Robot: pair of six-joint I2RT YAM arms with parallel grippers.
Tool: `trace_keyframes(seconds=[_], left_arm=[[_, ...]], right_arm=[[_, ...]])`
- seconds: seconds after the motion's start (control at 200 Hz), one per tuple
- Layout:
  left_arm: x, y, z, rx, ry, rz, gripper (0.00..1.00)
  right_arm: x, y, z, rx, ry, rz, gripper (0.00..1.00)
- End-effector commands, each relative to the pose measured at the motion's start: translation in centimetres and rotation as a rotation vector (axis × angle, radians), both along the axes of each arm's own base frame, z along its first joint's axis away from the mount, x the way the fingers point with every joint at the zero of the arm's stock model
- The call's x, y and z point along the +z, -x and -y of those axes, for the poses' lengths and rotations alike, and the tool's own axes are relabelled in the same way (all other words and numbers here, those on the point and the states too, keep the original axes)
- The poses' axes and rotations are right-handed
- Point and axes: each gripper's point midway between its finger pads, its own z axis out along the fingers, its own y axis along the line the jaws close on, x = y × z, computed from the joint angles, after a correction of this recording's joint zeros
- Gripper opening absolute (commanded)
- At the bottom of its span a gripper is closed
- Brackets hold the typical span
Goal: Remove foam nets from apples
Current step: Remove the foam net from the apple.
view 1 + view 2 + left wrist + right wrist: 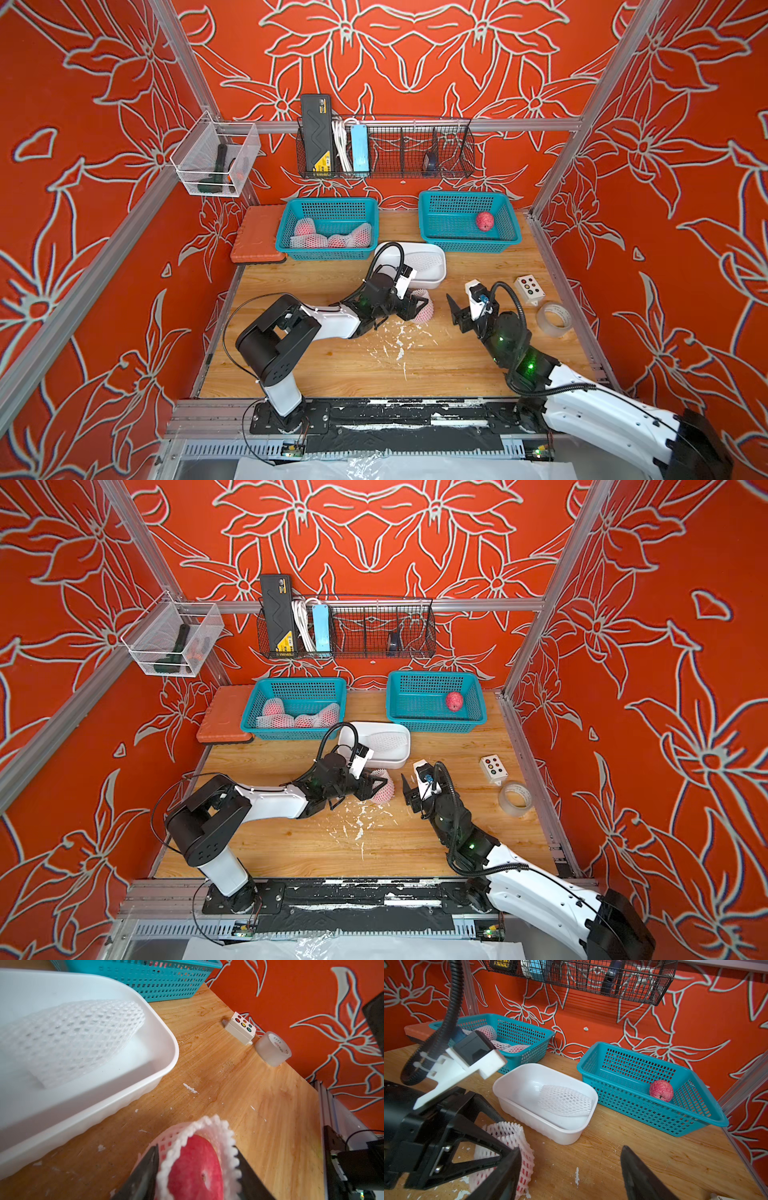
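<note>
Currently, left fingers (145, 1172) flank the apple (195, 1167); clamp unconfirmed. Right fingers (639, 1178) stand released. Pinching foam net (209, 1126) alone risks tearing it.

Red apple (193, 1169) inside white foam net (207, 1126) – open-ended, table (249, 1095) ctr.

Netted apple (195, 1169): part cut off at the left wrist view's edge; in both top views partly hidden behind left gripper (420, 304). White tray (174, 1051): partly cropped.
</note>
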Motion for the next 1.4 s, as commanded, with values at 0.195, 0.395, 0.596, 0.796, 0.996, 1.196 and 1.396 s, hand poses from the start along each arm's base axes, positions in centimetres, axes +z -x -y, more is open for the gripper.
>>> trace_keyframes(seconds=[0.195, 0.395, 0.596, 0.796, 0.996, 1.196, 1.396], left_arm=[[2.5, 0.0, 0.3, -0.014, 0.023, 0.070, 0.27], [4.4, 0.2, -0.1, -0.007, 0.033, 0.114, 0.09], [6.7, 1.4, -0.1, -0.060, 0.092, 0.168, 0.00], [5.1, 0.4, 0.6, -0.008, -0.137, 0.205, 0.00], [4.7, 0.1, -1.0, 0.025, 0.026, 0.102, 0.00], [4.4, 1.2, -0.4, -0.012, 0.020, 0.130, 0.00], [6.5, 2.0, -0.5, -0.033, 0.086, 0.173, 0.00]], right_arm=[[0.1, 0.0, 0.2, -0.007, -0.034, 0.003, 0.75], [0.1, 0.0, 0.3, -0.012, -0.034, 0.004, 0.75], [0.2, 0.0, 0.3, -0.010, -0.038, 0.004, 0.75], [0.2, 0.0, 0.3, -0.010, -0.041, 0.005, 0.75], [0.3, 0.1, 0.3, -0.007, -0.046, 0.008, 0.75], [0.4, 0.2, 0.3, -0.001, -0.051, 0.010, 0.75], [0.4, 0.2, 0.3, -0.001, -0.052, 0.009, 0.75]])
